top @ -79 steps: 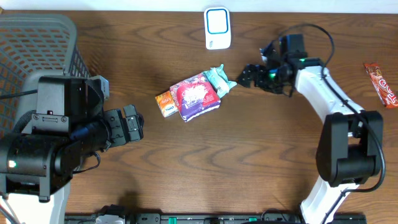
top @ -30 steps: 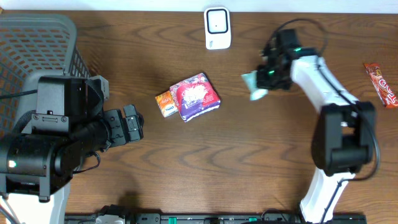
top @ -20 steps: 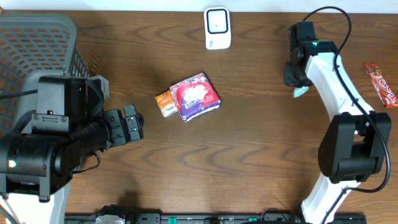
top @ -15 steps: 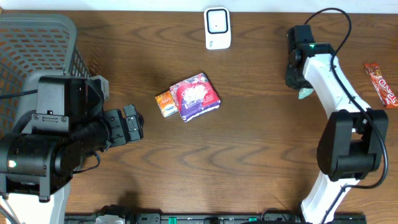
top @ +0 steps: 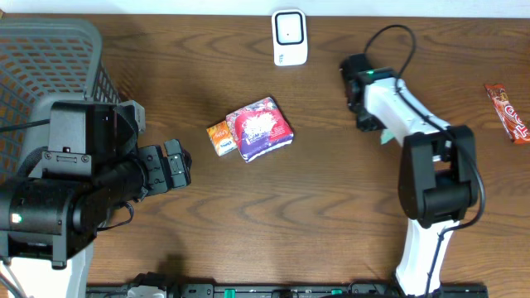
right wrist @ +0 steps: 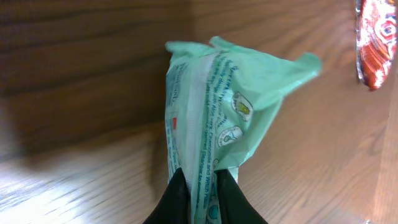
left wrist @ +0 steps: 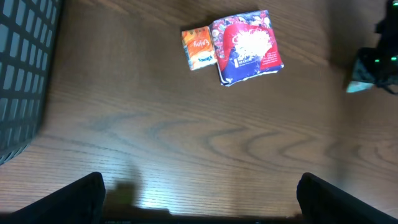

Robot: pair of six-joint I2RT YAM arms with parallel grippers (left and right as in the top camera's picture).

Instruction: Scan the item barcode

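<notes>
Pinching the green packet [right wrist: 217, 124] by one end, the right fingers [right wrist: 173, 202] hold it over the counter [top: 331, 207] near the white scanner [top: 289, 37], presumably to present its barcode; the left fingers [left wrist: 68, 199] rest spread wide, empty.

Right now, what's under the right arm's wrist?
A green packet, pinched at one end by the shut right gripper. From overhead the arm covers nearly all of it; only a corner shows. No barcode shows on the side facing the wrist camera.
</notes>
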